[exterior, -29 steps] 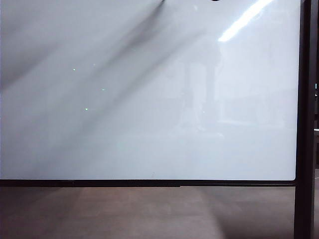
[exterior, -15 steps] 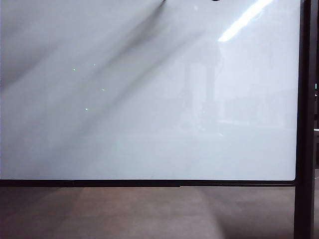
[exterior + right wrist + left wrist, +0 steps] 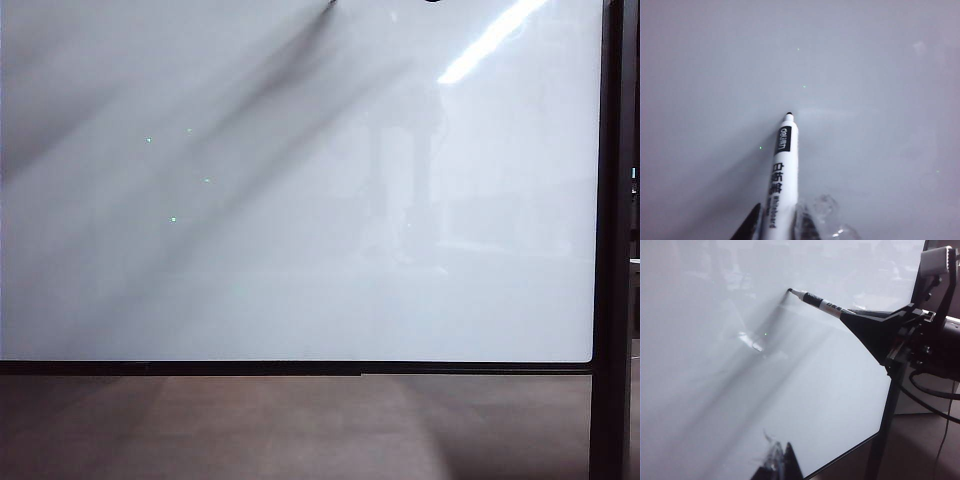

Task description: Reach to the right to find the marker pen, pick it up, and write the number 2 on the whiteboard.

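Note:
The whiteboard [image 3: 300,250] fills the exterior view, glossy white with long grey shadows. My right gripper [image 3: 777,220] is shut on the marker pen [image 3: 782,165], a white barrel with black lettering. Its dark tip touches the whiteboard [image 3: 865,75]. In the left wrist view the marker pen [image 3: 820,302] sticks out of the black right gripper [image 3: 846,315], its tip on the whiteboard [image 3: 715,365]. My left gripper [image 3: 781,457] hangs close to the board lower down, fingers together and holding nothing. The number 2 does not show in any view.
A thin black frame [image 3: 300,368] runs along the board's lower edge, and a dark upright post [image 3: 610,250] stands at its right side. Brown floor [image 3: 300,430] lies below. Black cables [image 3: 930,395] trail under the right arm.

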Controlling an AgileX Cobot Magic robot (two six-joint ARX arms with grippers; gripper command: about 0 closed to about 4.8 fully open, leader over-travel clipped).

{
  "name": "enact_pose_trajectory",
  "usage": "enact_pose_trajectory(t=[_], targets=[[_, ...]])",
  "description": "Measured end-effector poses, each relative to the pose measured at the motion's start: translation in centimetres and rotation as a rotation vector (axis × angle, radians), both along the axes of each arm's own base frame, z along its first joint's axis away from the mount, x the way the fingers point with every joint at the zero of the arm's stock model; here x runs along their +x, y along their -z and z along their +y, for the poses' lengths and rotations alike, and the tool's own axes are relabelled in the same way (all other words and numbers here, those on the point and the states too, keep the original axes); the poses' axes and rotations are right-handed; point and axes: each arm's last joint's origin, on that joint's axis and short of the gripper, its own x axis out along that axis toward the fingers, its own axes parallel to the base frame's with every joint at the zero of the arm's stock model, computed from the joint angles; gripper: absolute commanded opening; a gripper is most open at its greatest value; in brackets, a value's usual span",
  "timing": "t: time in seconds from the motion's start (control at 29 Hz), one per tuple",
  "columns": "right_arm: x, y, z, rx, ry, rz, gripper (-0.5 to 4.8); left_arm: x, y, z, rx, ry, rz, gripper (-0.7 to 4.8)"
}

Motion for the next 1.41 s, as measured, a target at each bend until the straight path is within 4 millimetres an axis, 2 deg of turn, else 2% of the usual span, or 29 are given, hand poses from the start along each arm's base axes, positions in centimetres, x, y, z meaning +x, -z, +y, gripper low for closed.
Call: enact_pose_trajectory(t=[0.52, 1.41], targets=[[-0.03, 0.0, 0.07, -0.005, -0.024, -0.003, 0.39, 0.0, 0.0, 0.01, 0.0, 0.0, 0.0, -0.05], [-0.28, -0.19, -0.39, 0.003, 0.096, 0.033, 0.4, 0.0, 0.01, 0.0, 0.001, 0.0, 0.001, -0.05]])
